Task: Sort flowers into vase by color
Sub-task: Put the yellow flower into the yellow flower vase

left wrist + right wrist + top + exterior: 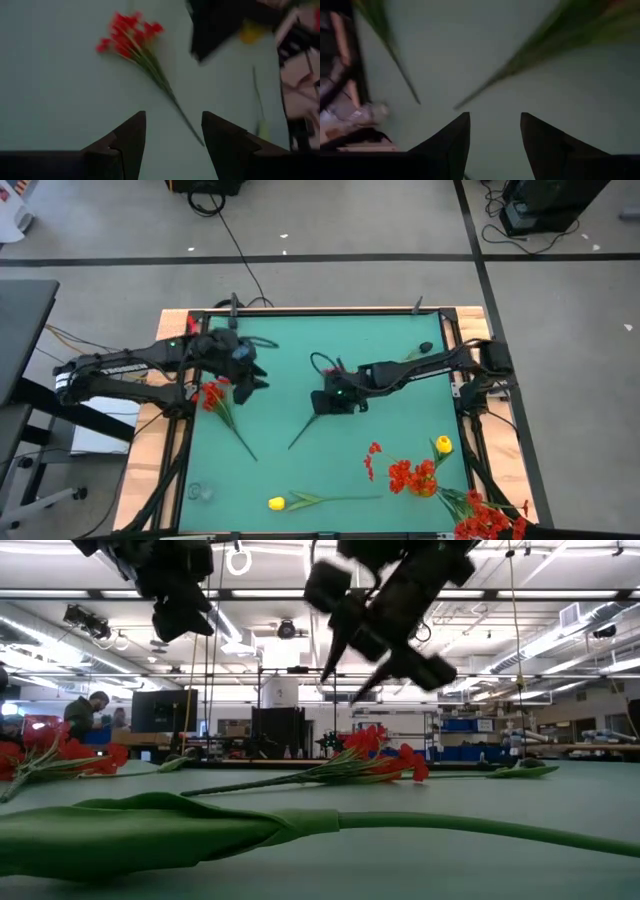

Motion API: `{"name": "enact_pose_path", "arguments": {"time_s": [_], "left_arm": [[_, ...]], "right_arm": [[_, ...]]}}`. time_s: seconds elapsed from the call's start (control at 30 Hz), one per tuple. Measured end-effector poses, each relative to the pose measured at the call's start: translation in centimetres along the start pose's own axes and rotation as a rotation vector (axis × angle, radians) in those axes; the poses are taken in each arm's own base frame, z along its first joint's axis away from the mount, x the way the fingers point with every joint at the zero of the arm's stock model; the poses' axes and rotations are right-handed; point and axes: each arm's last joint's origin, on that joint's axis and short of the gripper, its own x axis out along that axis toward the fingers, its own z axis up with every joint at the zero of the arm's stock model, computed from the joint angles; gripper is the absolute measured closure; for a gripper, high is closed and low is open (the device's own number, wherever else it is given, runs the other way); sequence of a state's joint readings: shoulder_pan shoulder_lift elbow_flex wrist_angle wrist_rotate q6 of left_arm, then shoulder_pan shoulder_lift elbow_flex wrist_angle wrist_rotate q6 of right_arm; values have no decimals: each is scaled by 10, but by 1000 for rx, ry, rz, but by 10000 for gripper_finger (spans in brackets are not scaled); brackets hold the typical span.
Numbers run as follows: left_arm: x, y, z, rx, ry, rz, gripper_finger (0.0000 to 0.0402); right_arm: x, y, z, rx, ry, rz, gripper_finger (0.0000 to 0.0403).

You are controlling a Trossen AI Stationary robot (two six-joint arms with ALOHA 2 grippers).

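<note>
Left hand (250, 375) spread and empty above the red flower stem (222, 408) on the table (300, 360); likely light, floppy, thin, best pinched mid-stalk, not at crushable blooms.

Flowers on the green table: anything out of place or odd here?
Nothing looks damaged. The flowers lie loose and flat across the table: a red stem beneath the open left gripper, a yellow one near the front edge, and a red-and-yellow heap at the right front.
</note>
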State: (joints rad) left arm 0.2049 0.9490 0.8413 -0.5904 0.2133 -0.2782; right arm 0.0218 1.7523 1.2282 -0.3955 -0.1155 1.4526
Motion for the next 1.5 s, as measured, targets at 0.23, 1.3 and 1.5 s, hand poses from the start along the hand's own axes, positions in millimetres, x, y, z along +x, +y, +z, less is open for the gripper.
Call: {"name": "enact_pose_path", "arguments": {"time_s": [0.23, 1.3, 1.5], "left_arm": [[30, -22, 5, -123, -10, -62, 202], [181, -180, -136, 296, 121, -357, 229], [193, -188, -145, 260, 40, -378, 244]], "right_arm": [[-68, 9, -1, -114, -177, 79, 222], [-145, -19, -12, -684, -194, -93, 222], [-145, -20, -12, -687, -184, -96, 222]]}}
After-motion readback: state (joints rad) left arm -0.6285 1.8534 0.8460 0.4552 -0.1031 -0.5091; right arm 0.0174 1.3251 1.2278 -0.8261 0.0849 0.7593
